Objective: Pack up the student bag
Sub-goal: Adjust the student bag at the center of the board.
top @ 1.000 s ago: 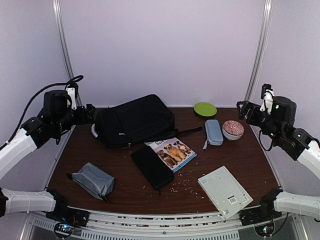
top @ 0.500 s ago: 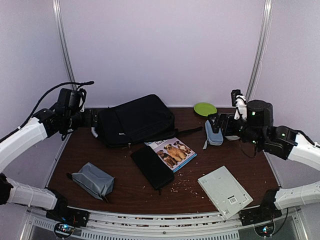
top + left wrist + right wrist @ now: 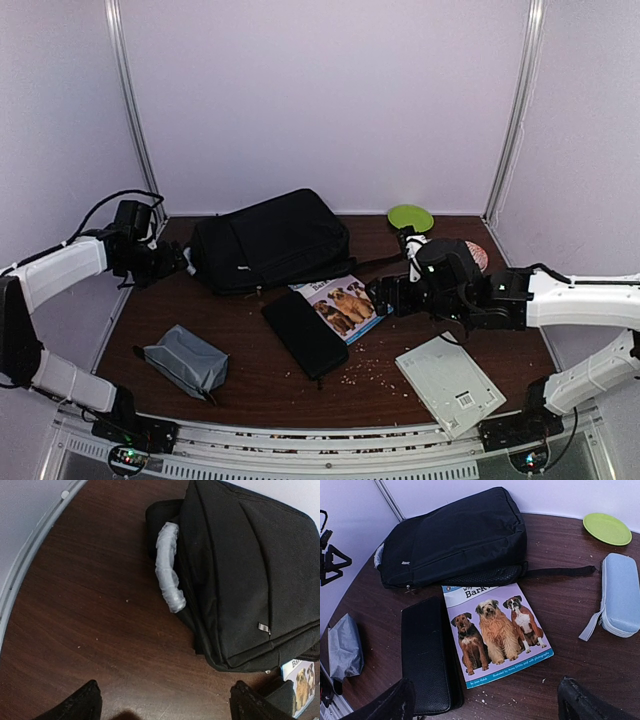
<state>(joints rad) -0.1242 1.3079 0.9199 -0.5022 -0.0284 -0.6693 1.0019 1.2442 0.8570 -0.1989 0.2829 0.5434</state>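
Left tool (image 3: 178,262) (image 3: 167,702): fingers spread wide, nothing btwn them. It hangs over bare desk (image 3: 250,385) at the far-left edge, just beside the bag's handle end. Right tool (image 3: 385,298) (image 3: 490,700): also wide apart and empty, over the near-right side of the book.

Count:
- 2 tools
- 1 bag
- 1 book
- 1 black case
- 1 grey pouch
- 1 blue case
- 1 green plate
- 1 bowl
- 1 white pad
- loose crumbs (image 3: 365,370), not countable

Bag (image 3: 268,240) (image 3: 240,580) (image 3: 460,535): lies flat at back of desk, left of ctr. Its strap (image 3: 560,571) trails right toward the blue case (image 3: 620,597). Book (image 3: 343,305) (image 3: 495,630) butts against the bag's near edge. Black case (image 3: 305,332) (image 3: 427,655) touches the book's left side. Grey pouch (image 3: 185,360) (image 3: 342,647) sits near-left, well apart from the rest.

View diffs:
- Left wrist only: grey-white handle (image 3: 167,567) on the bag's end, close up.
- Right wrist only: 3 dogs on the book cover. Blue case shows whole w/ its loop, whereas the right arm covers most of it in the overhead view.
- Overhead only: bowl (image 3: 475,250), partly behind the arm, and white pad (image 3: 450,383) w/ barcode at near-right.
- Green plate (image 3: 410,217) (image 3: 607,528): far right-of-ctr, seen in both overhead and right wrist.
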